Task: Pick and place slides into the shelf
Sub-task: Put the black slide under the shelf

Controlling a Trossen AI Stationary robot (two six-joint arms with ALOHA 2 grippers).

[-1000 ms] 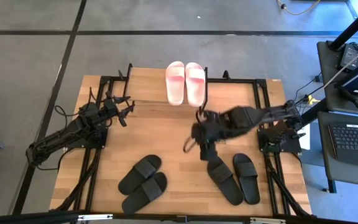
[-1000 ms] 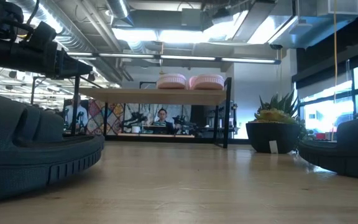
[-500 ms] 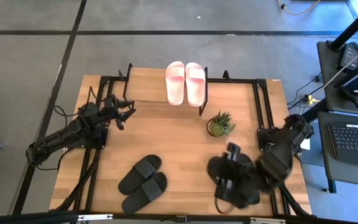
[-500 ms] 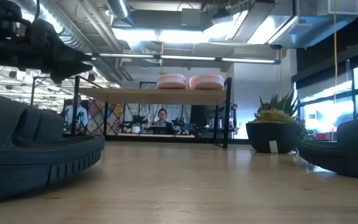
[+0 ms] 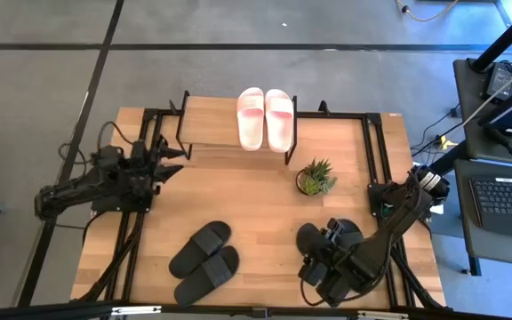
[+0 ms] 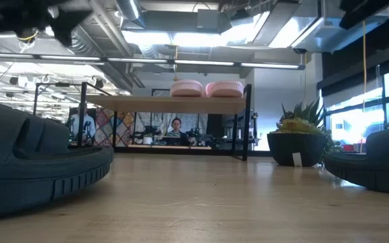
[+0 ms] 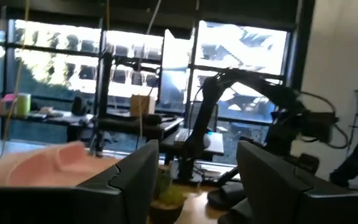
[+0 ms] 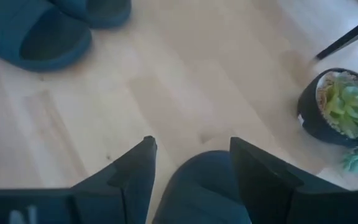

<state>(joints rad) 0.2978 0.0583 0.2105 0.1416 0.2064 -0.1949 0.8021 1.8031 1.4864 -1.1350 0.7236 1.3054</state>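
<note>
A pale pink pair of slides (image 5: 265, 118) lies side by side on the shelf's (image 5: 210, 124) plank top at the table's far side, also seen in the low view (image 6: 208, 88). One black pair (image 5: 204, 262) lies soles down on the table at the near left. Another black pair (image 5: 349, 242) lies at the near right. My right gripper (image 5: 316, 264) hangs open over that pair's left slide (image 8: 201, 183), pointing down and toward the far left, fingers apart on either side of it. My left gripper (image 5: 172, 158) is open and raised left of the shelf, nothing between its fingers (image 7: 194, 168).
A small potted succulent (image 5: 315, 179) stands on the table between the shelf and the right black pair (image 8: 344, 109). Bare wood lies in the middle of the table. Black frame rails run along both table sides. A desk with a keyboard (image 5: 505, 196) stands beyond the right edge.
My right gripper has swung from the table's middle, by the plant, toward the near right edge and down over the right black pair, rolling as it went. My left gripper has risen and turned a little toward the left edge. No slide has moved.
</note>
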